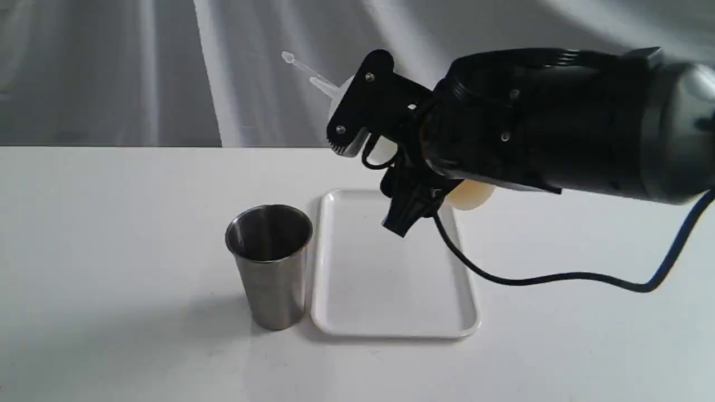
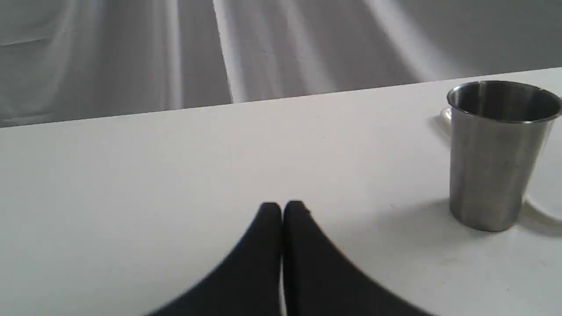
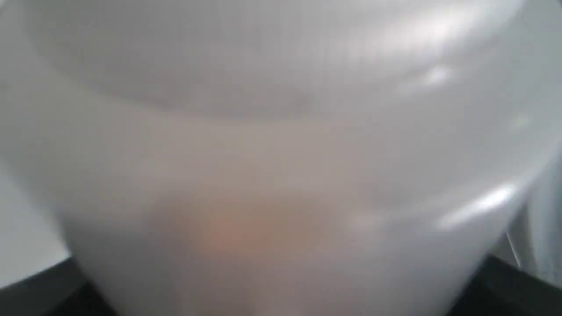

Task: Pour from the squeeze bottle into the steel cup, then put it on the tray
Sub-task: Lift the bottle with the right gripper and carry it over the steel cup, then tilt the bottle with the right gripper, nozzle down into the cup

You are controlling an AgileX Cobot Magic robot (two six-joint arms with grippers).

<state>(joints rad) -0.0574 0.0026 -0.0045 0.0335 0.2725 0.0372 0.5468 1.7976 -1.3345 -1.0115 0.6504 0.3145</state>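
Above the far end of the tray [image 1: 391, 279], in the exterior view, the right gripper [image 1: 375, 167] is clamped across the body of the squeeze bottle [image 1: 472, 196] and holds it clear of the table [image 1: 111, 251]. The long axis of the bottle is tilted: the base sits low on the right, and the nozzle [image 1: 324, 86] points up and to the left with the cap strap [image 1: 296, 62] trailing beyond it. The steel cup [image 1: 271, 268] stands upright just beside the left edge of the tray, lower than the nozzle and further left. The nozzle is therefore aimed toward the cup side but above horizontal, and it is not yet over the rim. Pouring would probably require a shift to the left and a downward tip of the nozzle. Whether the cup already holds liquid cannot be determined. From the left wrist view, the left gripper [image 2: 281, 206] is closed with its fingertips together and nothing between them. It hovers over bare table, with the steel cup [image 2: 496, 158] well off to one side and a strip of the tray [image 2: 540, 208] showing behind the cup. From the right wrist view, the squeeze bottle [image 3: 281, 153] fills the picture as a blurred translucent wall with a faint amber patch [image 3: 246, 232]. This confirms a close grasp. The right arm carries the bottle, so the pour falls to it.
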